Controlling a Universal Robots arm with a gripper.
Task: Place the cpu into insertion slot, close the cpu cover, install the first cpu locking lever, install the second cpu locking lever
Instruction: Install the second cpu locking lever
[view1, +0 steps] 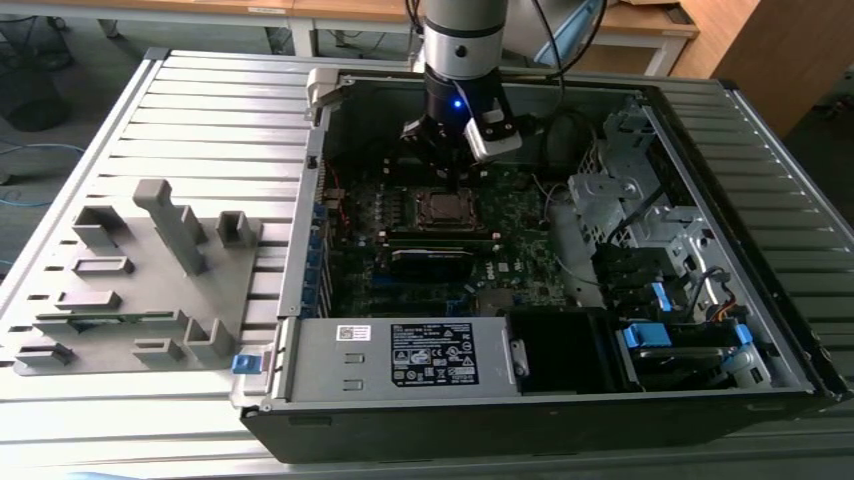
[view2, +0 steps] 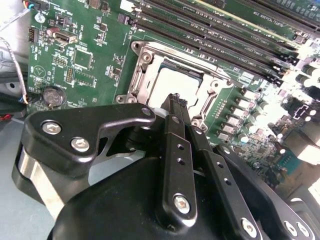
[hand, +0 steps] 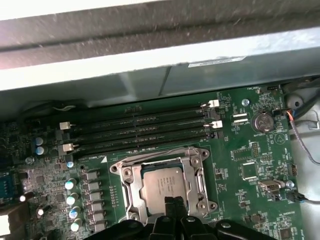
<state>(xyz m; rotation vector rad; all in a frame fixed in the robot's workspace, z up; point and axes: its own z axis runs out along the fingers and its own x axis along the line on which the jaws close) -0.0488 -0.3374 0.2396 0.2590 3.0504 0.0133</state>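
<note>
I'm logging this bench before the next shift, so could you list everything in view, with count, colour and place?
computer case: one, black and grey, open, on the slatted table.
slatted table: one, grey, under everything.
circuit board: one, green, inside the case.
insertion slot: one, silver rim, mid-board.
cpu: one, silver-grey, lying in the slot.
cpu cover: one, silver frame, down around the cpu.
memory slots: about eight, black, on both sides of the socket.
coin battery: one, silver, on the board.
fixture block: one, grey, exterior view's left.
gripper: one, black, fingers together over the socket.
</note>
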